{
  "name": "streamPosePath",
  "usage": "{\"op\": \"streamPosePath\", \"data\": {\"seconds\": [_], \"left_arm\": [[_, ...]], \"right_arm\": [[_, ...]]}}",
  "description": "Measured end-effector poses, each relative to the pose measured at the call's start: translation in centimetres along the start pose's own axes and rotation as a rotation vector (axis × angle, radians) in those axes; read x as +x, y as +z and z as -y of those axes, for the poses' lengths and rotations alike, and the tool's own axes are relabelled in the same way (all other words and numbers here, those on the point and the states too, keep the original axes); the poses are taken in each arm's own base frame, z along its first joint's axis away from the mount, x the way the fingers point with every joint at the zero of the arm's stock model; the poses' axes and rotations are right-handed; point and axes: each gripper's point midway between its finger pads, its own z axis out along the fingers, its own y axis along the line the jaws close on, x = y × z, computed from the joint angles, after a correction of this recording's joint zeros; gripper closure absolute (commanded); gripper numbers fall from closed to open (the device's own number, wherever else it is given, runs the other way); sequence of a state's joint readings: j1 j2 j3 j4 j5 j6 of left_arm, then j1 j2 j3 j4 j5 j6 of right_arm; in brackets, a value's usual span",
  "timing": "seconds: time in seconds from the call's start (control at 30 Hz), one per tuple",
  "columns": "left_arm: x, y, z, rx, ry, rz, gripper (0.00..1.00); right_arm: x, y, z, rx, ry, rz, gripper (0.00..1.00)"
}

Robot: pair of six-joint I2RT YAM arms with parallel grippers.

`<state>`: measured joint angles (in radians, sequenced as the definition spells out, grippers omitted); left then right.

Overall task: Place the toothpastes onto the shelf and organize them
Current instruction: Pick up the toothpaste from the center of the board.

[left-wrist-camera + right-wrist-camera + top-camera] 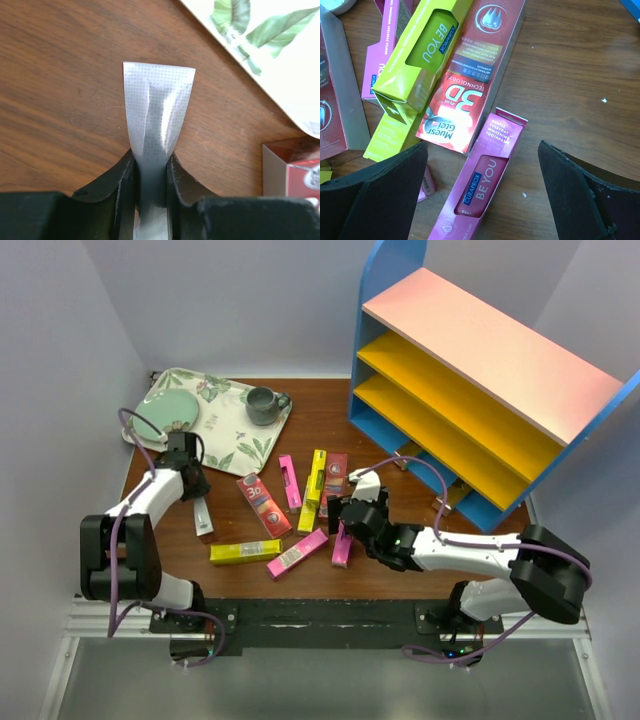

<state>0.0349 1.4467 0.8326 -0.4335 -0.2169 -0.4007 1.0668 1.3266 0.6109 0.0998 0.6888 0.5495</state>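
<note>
Okay, overhead first. The shelf [480, 350] stands at the far right of the table [330, 420], its blue side panel close to the right edge. A stretch of bare wood lies between it and the loose toothpastes [313, 490] scattered mid-table towards the front. The floral tray [232, 440] takes the far left corner. My left gripper [198, 492] sits just off the tray's near edge, not far from the table's left edge, pinched onto a silver toothpaste [204, 520]. My right gripper [343, 520] hangs over the middle cluster with a pink carton [341, 548] below it; from here I cannot judge how wide it stands.

The left wrist camera confirms the grip. Both fingers [117, 185] press on the silver toothpaste's sides, squeezing it narrow where they bite, while its far end flares out flat. I cannot tell whether it rests on the wood. The tray's rim crosses the upper right corner and a red carton [295, 165] shows at the lower right edge; both lie apart from it.

The right wrist camera shows what overhead hides: the fingers [380, 195] stand wide apart, holding nothing, and the pink carton lies on the table between them, touching neither. Just beyond it is a dark red carton [470, 95], with a yellow-green carton [420, 50] overlapping its left side. Bare wood runs to the right of both.
</note>
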Motion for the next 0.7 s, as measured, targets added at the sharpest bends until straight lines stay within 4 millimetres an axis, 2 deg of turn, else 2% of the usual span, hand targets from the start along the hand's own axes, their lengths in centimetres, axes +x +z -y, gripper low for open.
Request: {"op": "streamPosePath", "data": {"seconds": [0.1,0.17,0.43,0.53,0.7], "left_arm": [[-0.5,-0.9,0.4,0.035,-0.005,0.024,0.83],[-1.4,-2.2,0.9,0.079,-0.015,0.076,0.83],[-5.5,-10.4,4.3,0.402,-0.077,0.388,0.82],[-5.8,-12.6,5.9,0.537,-0.103,0.437,0.82],[-5.2,-14.9,8.8,0.752,-0.169,0.428,0.8]], "right_arm": [[-0.6,-0.3,-0.1,-0.009,0.013,0.013,0.04],[-1.0,-0.6,-0.1,-0.018,0.024,0.023,0.04],[-2.6,-1.9,-1.0,-0.102,0.073,0.061,0.04],[-3.3,-2.6,-1.4,-0.144,0.095,0.079,0.04],[-4.7,-3.9,-2.7,-0.246,0.138,0.109,0.04]]}}
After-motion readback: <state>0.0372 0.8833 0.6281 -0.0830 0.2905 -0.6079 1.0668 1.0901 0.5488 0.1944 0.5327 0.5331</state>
